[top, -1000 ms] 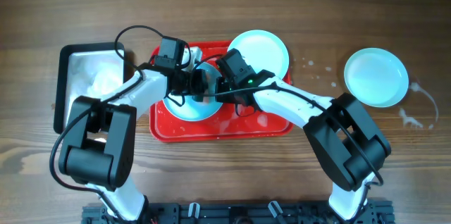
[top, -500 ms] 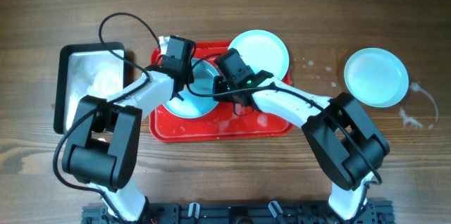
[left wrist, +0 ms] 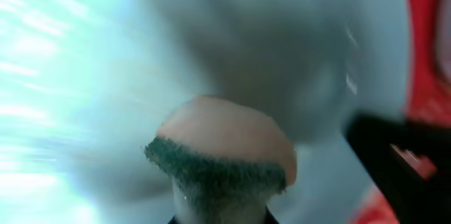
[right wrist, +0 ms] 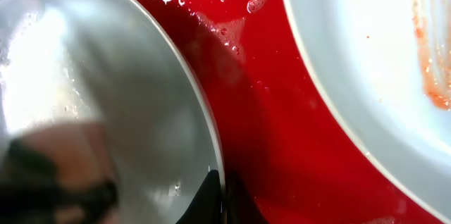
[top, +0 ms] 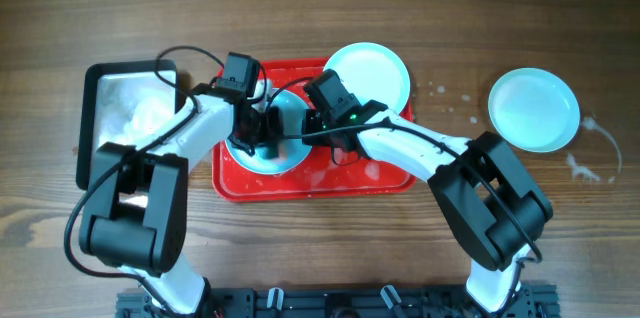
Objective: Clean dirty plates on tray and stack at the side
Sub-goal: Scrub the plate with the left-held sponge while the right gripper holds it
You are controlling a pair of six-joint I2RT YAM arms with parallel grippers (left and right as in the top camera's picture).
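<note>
Tray (top: 300, 183) long axis L-R, plates (top: 375, 70) face-up.

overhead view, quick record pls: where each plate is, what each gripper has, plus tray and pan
left plate: on the red tray, left half
rear plate: tray's far right corner, overlapping its far edge; reddish smear inside
third plate: on the table, right of the tray; no smear visible
left gripper: shut on sponge, pressed on left plate
right gripper: shut on left plate's rim
metal pan: left of tray, something whitish inside
</note>
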